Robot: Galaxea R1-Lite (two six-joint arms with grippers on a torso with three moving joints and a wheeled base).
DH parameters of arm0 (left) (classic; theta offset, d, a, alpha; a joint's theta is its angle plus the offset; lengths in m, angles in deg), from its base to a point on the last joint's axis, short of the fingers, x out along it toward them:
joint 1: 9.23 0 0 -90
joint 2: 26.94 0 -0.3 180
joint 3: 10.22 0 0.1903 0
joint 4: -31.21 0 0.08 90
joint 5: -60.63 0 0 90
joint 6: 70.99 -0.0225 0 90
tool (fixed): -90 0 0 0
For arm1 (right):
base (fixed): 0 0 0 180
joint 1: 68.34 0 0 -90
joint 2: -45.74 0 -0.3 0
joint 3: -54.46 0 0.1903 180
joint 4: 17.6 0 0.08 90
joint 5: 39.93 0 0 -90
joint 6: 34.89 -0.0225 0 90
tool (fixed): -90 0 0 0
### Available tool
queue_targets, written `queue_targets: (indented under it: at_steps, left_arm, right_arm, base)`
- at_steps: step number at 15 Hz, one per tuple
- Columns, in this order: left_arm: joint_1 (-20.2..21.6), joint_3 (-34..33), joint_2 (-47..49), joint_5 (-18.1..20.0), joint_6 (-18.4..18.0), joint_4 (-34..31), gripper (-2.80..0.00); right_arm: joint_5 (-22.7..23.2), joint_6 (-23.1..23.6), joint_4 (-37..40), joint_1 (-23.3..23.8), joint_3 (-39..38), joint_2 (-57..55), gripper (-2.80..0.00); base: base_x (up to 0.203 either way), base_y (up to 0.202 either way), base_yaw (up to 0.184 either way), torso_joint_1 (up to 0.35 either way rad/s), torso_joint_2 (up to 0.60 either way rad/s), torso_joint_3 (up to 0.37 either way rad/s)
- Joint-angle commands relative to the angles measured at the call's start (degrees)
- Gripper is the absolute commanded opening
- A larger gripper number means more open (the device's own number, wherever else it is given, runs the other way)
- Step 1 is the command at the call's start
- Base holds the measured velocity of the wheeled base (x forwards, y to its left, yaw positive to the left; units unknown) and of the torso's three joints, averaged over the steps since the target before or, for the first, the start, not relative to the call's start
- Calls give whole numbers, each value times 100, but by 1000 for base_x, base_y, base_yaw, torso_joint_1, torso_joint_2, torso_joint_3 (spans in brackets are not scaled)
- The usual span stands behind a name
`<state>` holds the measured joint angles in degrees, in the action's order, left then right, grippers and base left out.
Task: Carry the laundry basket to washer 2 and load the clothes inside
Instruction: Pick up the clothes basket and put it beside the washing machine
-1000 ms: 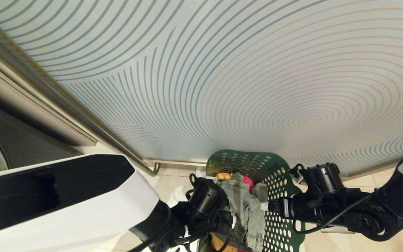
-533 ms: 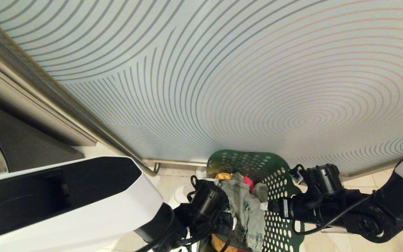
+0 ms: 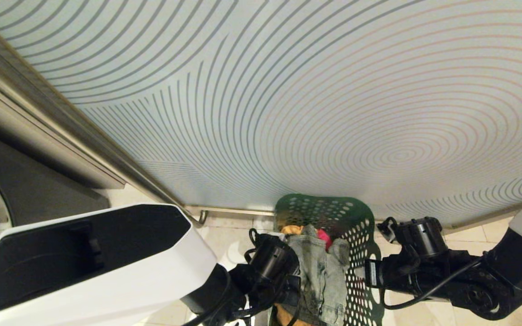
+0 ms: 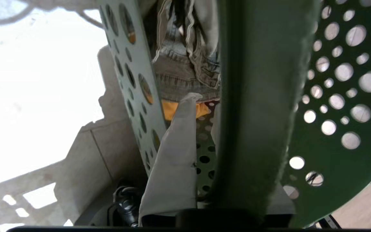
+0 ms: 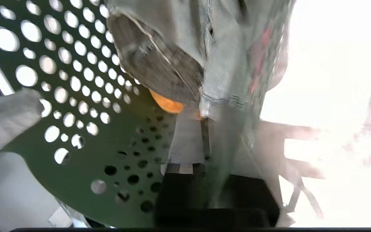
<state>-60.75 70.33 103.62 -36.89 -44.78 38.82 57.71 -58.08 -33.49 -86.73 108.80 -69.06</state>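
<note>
At the far left a dark grey washer (image 3: 25, 181) showed only a corner and a sliver of chrome door rim, its label out of sight. A metal rail (image 3: 107, 156) ran diagonally down from it along the foot of the pale wall (image 3: 315, 90) patterned with concentric lines. The left claw (image 4: 204, 154) was clamped on the near-side rim of the laundry basket (image 3: 356, 226), the rim pinched between its pale fingers (image 4: 175, 141). The basket stood close against the wall, with bare beige floor tiles (image 3: 224, 237) on either side. The clothes (image 3: 322, 271) lay heaped inside, denim uppermost over yellow and red cloth. The right claw (image 5: 188, 161) was closed on the opposite rim.
</note>
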Motion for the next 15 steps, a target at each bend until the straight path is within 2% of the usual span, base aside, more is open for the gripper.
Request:
queue_targets:
  at_steps: [1,5,9,15]
  left_arm:
    - [-53,-7,-42,14,8,23,-280]
    - [-143,-20,-329,64,46,23,-280]
    - [-319,-136,-828,202,232,-79,-280]
    - [-429,-731,-1694,237,238,-465,-280]
  right_arm:
    - [10,5,-49,-6,-40,59,-280]
    - [1,1,-15,-15,-185,546,-280]
    - [-32,-5,56,-15,-427,1203,-280]
    - [-179,-19,1000,-306,-307,2104,-280]
  base:
    - [0,0,0,0,0,0]
    - [0,0,0,0,0,0]
    - [0,0,0,0,0,0]
    - [0,0,0,0,0,0]
